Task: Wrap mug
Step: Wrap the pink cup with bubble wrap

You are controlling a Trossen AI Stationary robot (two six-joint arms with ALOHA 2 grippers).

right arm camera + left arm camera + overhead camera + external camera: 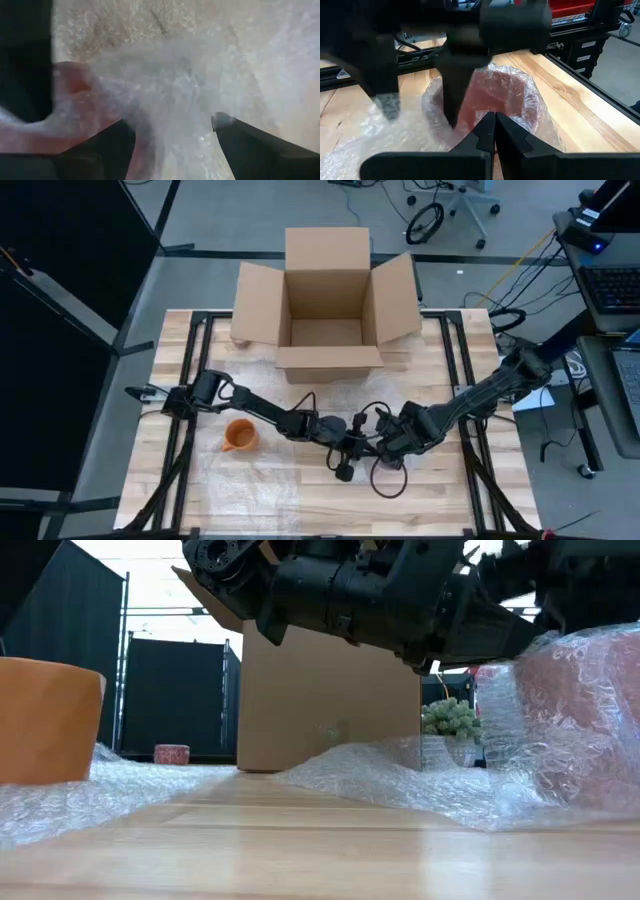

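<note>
A red mug (497,97) lies near the table's middle, covered by clear bubble wrap (400,775) that spreads over the wood; it also shows in the low view (575,690). My left gripper (494,125) is shut right in front of the mug. My right gripper (172,122) is open and comes from the opposite side. Its fingers point down, one (454,100) beside the mug and one (387,102) over loose wrap. In the high view both grippers (358,442) meet at the centre. An orange mug (240,436) stands upright on the wrap to the left. My left gripper is shut on the bubble wrap (482,112) at the wrapped mug's near side, fingers roughly level. The fingers hide the pinched spot, so edge or fold cannot be told. My right gripper has one finger (107,142) against the wrap on the red mug's side; the other finger (250,142) rests over loose wrap.
An open cardboard box (325,305) stands at the table's far middle, flaps spread. A black cable loop (390,480) hangs below the right gripper. Bare wood lies toward the near edge (330,515).
</note>
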